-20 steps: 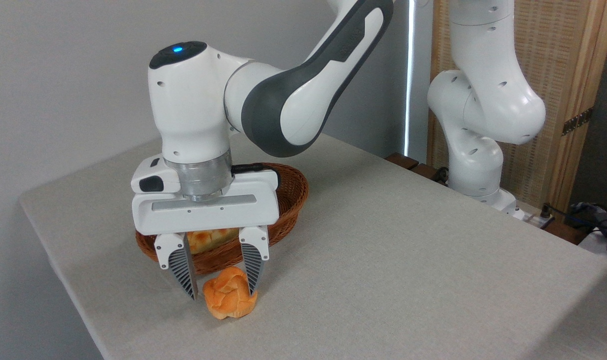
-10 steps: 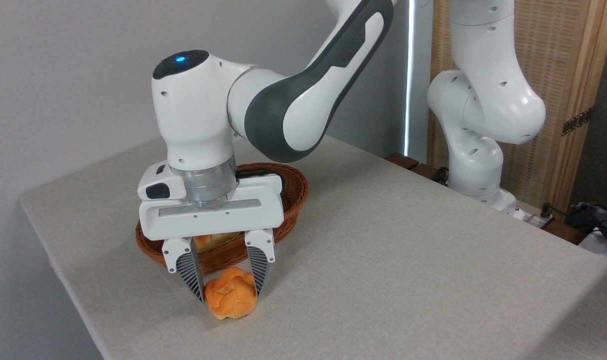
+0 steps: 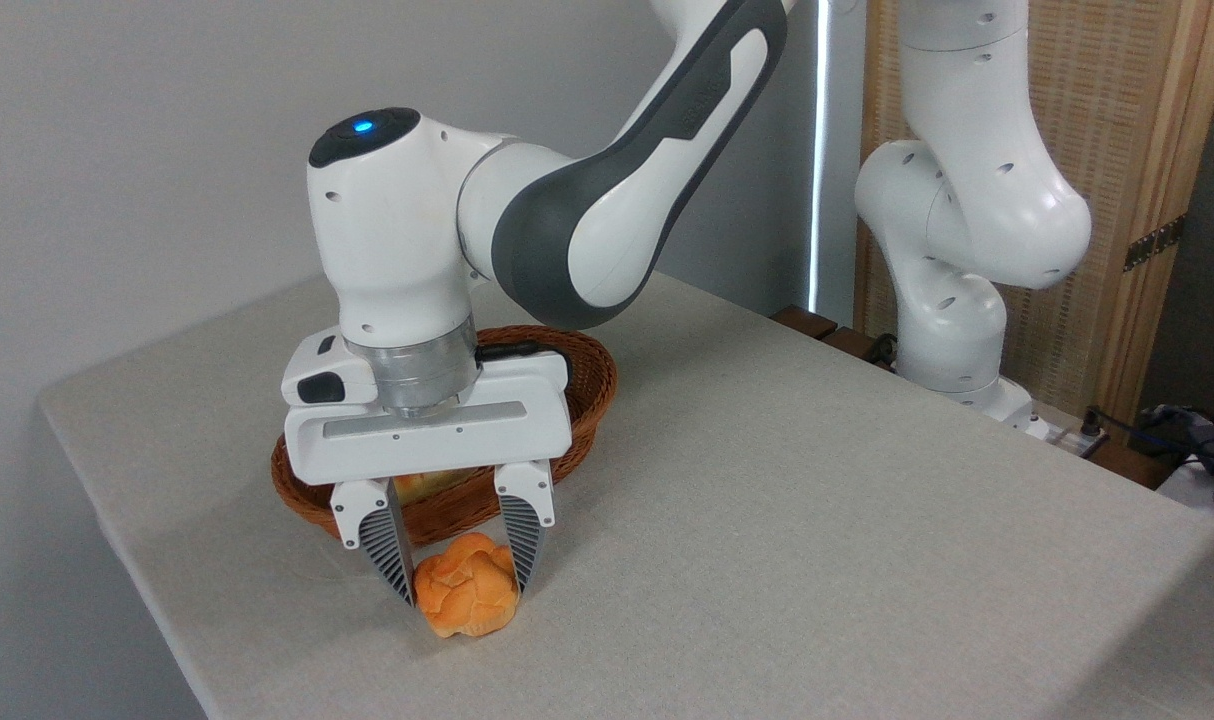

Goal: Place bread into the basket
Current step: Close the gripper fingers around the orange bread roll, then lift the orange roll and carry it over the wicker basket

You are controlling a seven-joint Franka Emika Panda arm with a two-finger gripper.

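- One arm (image 3: 587,210) reaches from its base at the right edge of the tabletop (image 3: 817,500) over to the left part.
- One gripper (image 3: 464,590) points straight down; its jaws are wide open around the bun, one ribbed finger (image 3: 387,550) on the bun's left side and the other (image 3: 523,540) on its right. Both look to be touching the crust, though a firm grip cannot be told from contact alone.
- One bun (image 3: 467,598), orange and glossy with a lobed top, sits near the front-left edge of the tabletop. Its underside rests on the cloth.
- One basket (image 3: 592,385), brown wicker, stands just behind the bun, nearer the left back corner; the gripper body hides much of it.
- One pale loaf (image 3: 429,485) lies in the basket; only a small piece shows under the gripper body.
- The bun is outside the basket, just in front of its near rim.
- One wooden screen (image 3: 1117,120) stands behind the arm's base, past the right edge.
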